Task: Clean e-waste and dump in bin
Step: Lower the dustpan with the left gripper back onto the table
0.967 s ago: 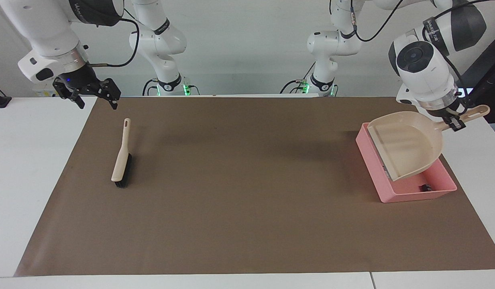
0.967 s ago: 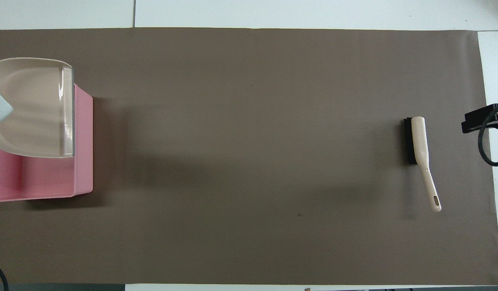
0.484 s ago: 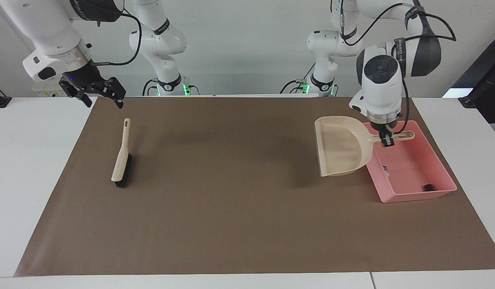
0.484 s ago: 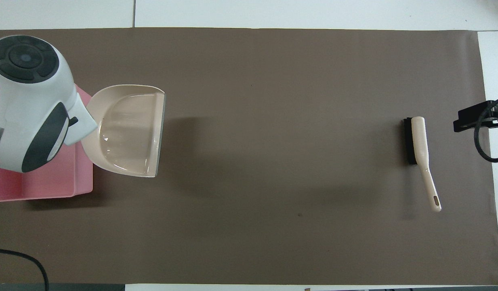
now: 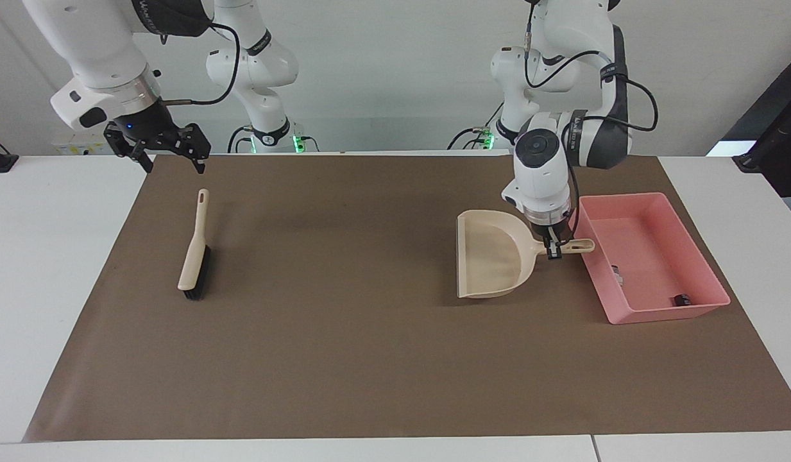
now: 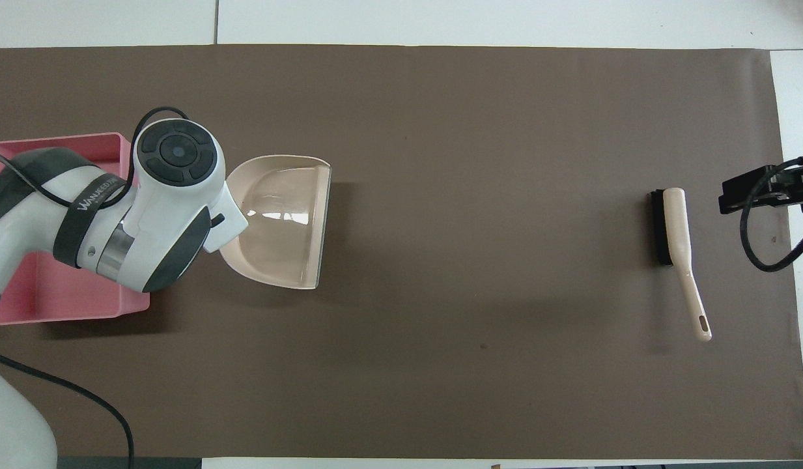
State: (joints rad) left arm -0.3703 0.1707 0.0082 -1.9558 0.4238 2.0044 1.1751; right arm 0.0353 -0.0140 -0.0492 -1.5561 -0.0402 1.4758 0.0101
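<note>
Right arm: it comes in from its own end of the table and bends down from a high elbow, wrist pointing almost straight down. It waits there.
Right gripper (image 5: pixel 170 154): it hangs in the air over the edge of the brown mat (image 5: pixel 369 359), to the side of the brush's bristle end. Its two black fingers are spread apart and hold nothing.
Brush (image 5: pixel 194 250): it lies flat on the mat at the right arm's end of the table. The beige handle points toward the robots and the black bristles sit at the end farther from them.
Dustpan (image 5: pixel 491 253): beige, it sits low over or on the mat, just beside the bin; whether it touches the mat cannot be told. Its open mouth faces the brush and its handle points toward the bin.
Left arm: it reaches out from its base and folds over, with the wrist slanting down over the dustpan's handle. The dark band on the forearm carries white lettering, too small to read with any certainty.
Left gripper (image 5: pixel 553 249): its fingers are pinched on the dustpan's handle.
Bin (image 5: pixel 639 204): the pink tray rests on the mat at the left arm's end of the table.
E-waste: both scraps lie inside the bin, a whitish piece (image 5: pixel 616 274) by the wall nearest the dustpan and a dark piece (image 5: pixel 682 299) near the corner farthest from the robots.
</note>
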